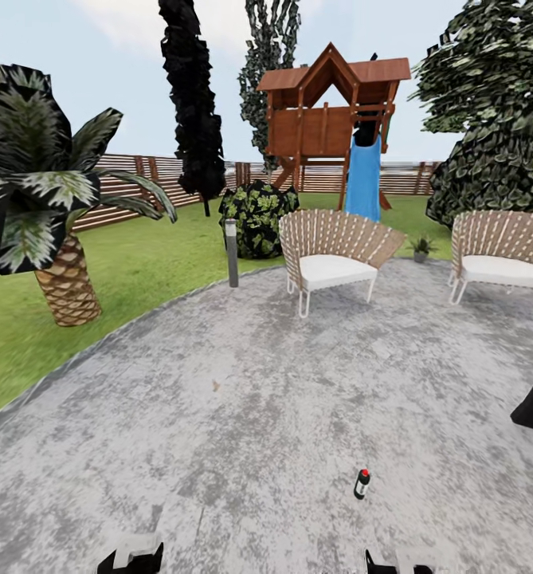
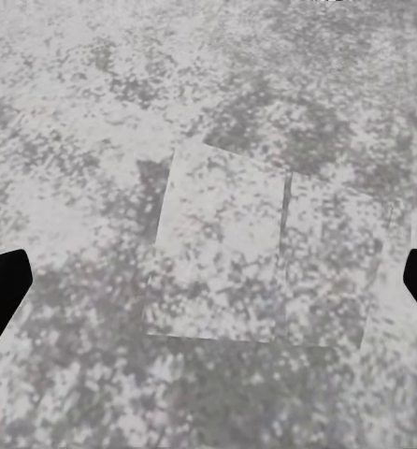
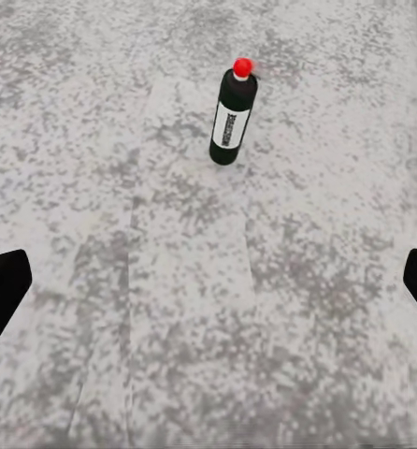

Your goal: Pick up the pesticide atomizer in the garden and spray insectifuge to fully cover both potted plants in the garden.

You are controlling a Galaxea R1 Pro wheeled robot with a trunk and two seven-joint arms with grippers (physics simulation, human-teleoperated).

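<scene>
head: I see the pesticide atomizer (image 1: 362, 484) upright on the patio (image 1: 298, 383), one potted plant (image 1: 420, 248) between chairs (image 1: 330, 255) | left wrist: left gripper (image 2: 208, 285) spread over paving | right wrist: right gripper (image 3: 208, 285) spread, bottle ahead, untouched

Rough mottled stone patio (image 1: 258, 383); bottle (image 3: 234, 117) perhaps glossy plastic

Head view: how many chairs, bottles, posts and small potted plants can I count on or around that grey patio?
Wicker chairs: 2
Dark bottle with red cap: 1
Grey post: 1
Small potted plant: 1
Total: 5
</scene>
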